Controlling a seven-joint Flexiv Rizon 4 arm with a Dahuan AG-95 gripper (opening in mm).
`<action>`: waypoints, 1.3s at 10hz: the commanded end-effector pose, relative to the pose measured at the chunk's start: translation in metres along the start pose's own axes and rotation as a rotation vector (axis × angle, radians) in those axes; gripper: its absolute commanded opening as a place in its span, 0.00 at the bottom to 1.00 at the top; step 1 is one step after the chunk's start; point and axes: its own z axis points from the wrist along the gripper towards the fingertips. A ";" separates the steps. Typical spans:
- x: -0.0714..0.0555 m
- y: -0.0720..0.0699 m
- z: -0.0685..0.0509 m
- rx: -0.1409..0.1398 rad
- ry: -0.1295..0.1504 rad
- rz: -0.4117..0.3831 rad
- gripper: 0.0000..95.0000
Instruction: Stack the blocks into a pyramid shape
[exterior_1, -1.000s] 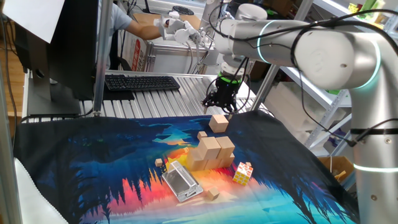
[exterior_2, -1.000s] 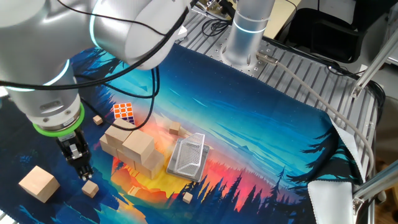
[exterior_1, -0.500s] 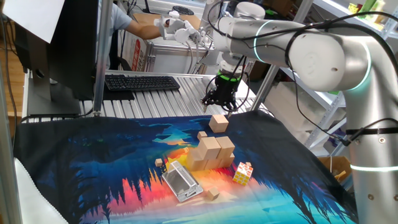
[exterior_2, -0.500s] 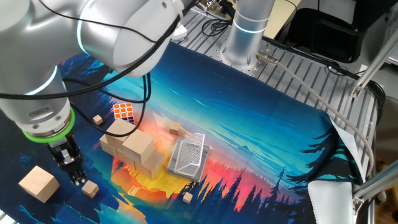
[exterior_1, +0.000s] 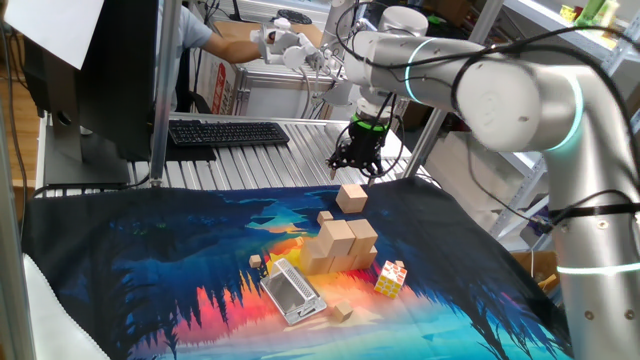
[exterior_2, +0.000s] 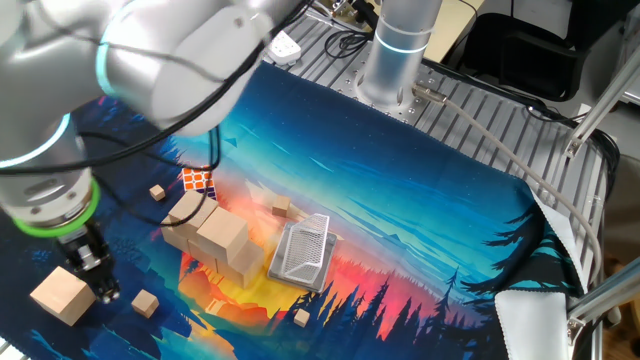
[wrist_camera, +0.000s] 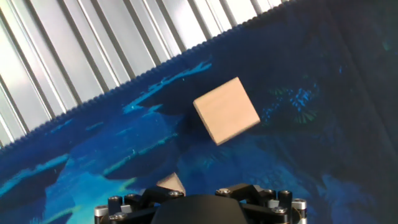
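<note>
- The gripper (exterior_1: 358, 166) hangs above the far edge of the printed cloth (exterior_1: 180, 260), its dark fingers pointing down over a lone wooden block (exterior_1: 351, 197).
- In the other fixed view the gripper (exterior_2: 98, 288) sits just beside that same lone block (exterior_2: 62, 294); touching or not, I cannot tell.
- Nothing sits between the fingers, but how wide they stand I cannot tell from any view.
- The hand view looks straight down: the lone block (wrist_camera: 226, 111) lies turned at an angle on the cloth, near the ribbed metal table (wrist_camera: 93, 50), and the fingertips are out of shot.
- The other blocks are a cluster (exterior_1: 340, 246) mid-cloth, packed together with at least 1 block on top, well apart from the lone one.
- Just beside the cluster: a multicoloured puzzle cube (exterior_1: 391, 279) and a perforated metal box (exterior_1: 292, 291).
- Tiny wooden cubes (exterior_2: 145, 303) dot the cloth around them.
</note>
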 end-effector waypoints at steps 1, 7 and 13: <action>0.000 -0.002 0.001 0.001 0.002 -0.005 1.00; -0.001 -0.005 0.011 0.004 0.005 -0.044 1.00; -0.001 -0.005 0.011 -0.008 0.017 -0.071 1.00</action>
